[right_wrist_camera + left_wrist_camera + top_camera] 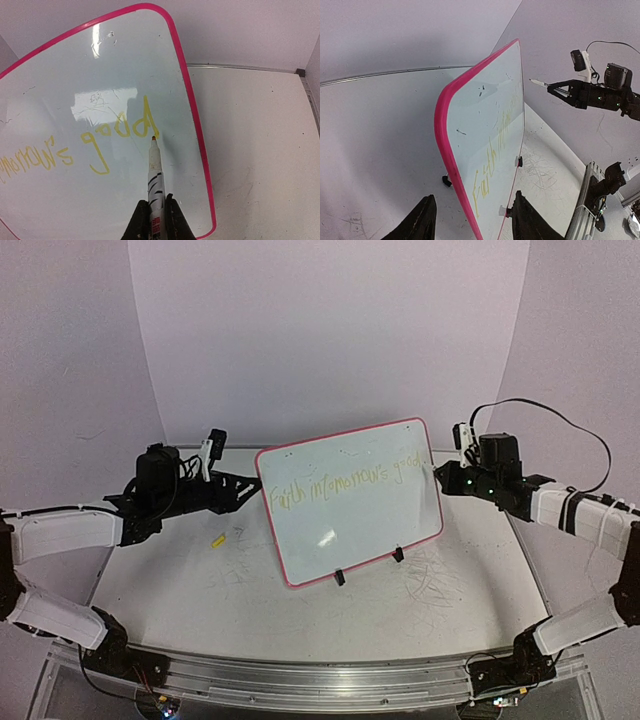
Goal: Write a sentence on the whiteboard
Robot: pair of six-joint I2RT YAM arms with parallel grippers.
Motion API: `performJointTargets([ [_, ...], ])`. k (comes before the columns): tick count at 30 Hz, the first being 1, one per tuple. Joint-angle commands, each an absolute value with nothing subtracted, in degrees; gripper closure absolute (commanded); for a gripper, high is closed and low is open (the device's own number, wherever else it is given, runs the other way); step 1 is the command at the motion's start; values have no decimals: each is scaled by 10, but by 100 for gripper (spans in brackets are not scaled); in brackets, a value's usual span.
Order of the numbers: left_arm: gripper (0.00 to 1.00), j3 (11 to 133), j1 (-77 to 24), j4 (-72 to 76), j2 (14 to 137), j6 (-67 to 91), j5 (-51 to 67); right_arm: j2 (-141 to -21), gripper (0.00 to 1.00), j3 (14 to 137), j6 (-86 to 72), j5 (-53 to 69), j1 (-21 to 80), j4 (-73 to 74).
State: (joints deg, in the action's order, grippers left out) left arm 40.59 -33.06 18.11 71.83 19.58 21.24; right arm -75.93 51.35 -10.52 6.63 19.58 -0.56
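Whiteboard (pixel 350 505): one, propped tilted back on its two black clip feet (pixel 339 577) mid-table, between the two arms. One line of yellow-green writing, the sentence (pixel 345 483), runs across it. "Faith" and "good" read clearly, the middle words are too faint from above, and the right wrist view cuts off all but "morrow's good". One marker (pixel 154 170) is clamped in the right gripper (pixel 156 212), its tip at the foot of the last "d"; whether it touches the board I cannot tell. The left gripper (pixel 472 196) has its fingers spread apart, the board's pink left edge between them. One small yellow piece (pixel 217 540), its kind unclear, lies on the table (pixel 160 600), which also bears grey scribbles (pixel 435 580).
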Motion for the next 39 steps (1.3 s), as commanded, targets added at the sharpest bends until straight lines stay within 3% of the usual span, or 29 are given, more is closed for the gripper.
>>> performJointTargets([
  [1, 48, 407, -332, 182, 706, 236, 222, -762, 100, 527, -98, 77, 194, -57],
  [7, 50, 446, -332, 184, 747, 231, 238, -773, 100, 528, -99, 57, 194, -60],
  [27, 79, 472, -331, 183, 806, 196, 234, -788, 100, 526, -102, 34, 193, -76],
  [39, 87, 467, -331, 183, 806, 188, 229, -812, 100, 536, -105, 33, 193, -84],
])
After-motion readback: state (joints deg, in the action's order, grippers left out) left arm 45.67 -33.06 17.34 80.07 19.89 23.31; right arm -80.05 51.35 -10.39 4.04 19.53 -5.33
